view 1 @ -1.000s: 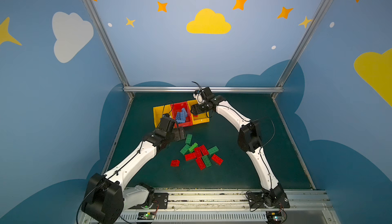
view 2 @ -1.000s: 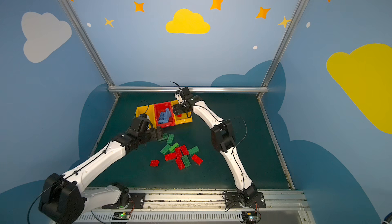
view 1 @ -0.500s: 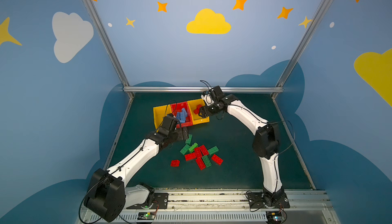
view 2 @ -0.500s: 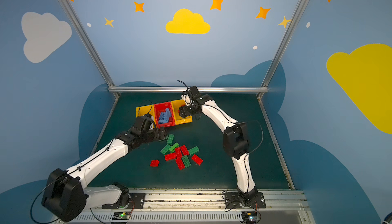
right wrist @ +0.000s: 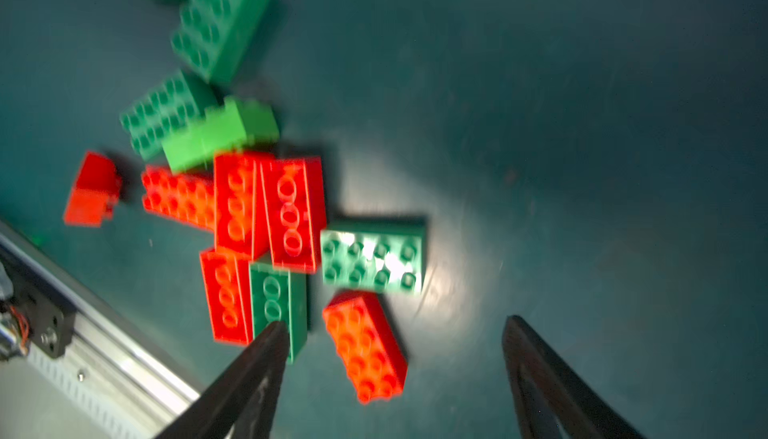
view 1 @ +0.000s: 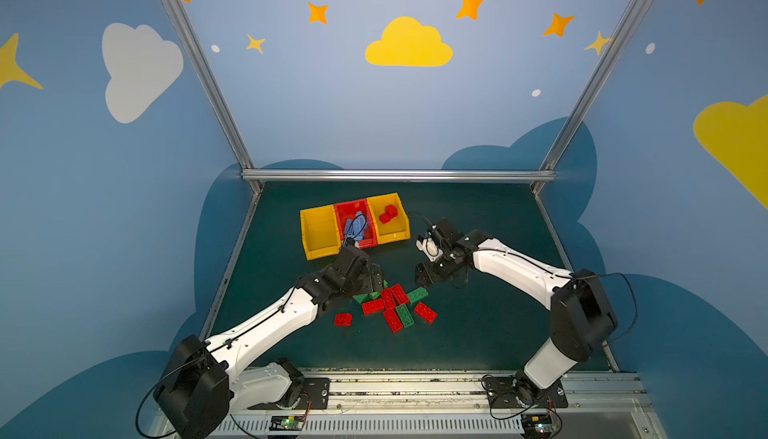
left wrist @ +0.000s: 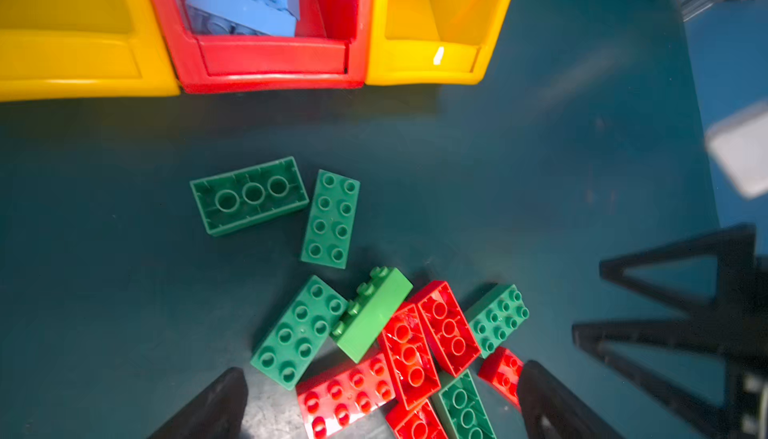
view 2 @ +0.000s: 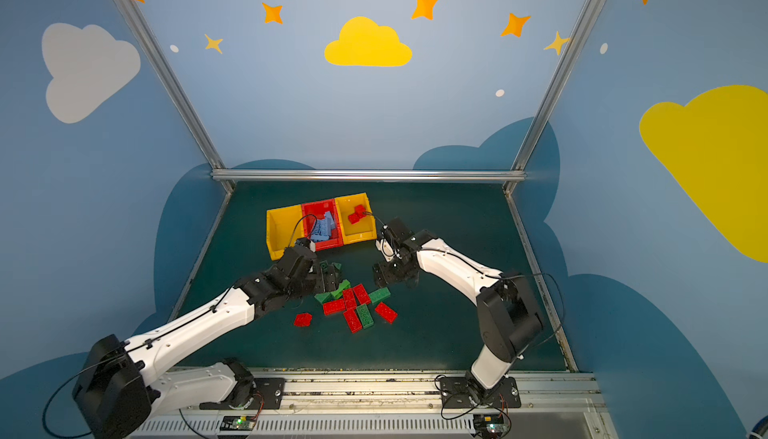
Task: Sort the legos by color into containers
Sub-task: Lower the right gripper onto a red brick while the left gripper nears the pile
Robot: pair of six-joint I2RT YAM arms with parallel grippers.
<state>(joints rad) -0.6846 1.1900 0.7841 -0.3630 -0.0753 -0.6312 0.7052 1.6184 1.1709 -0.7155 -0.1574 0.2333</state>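
Loose red and green legos (view 1: 390, 305) on counter (view 1: 478, 333), near containers (view 1: 320, 252); left end effector (left wrist: 382, 372) and right end effector (right wrist: 395, 324) both released, empty, beside the pile.

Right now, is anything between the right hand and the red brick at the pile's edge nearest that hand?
Nothing visible does. The right hand is open, and in the right wrist view the red brick lies uncovered, studs up, between its fingers. A green brick lies close beside it, not on it.
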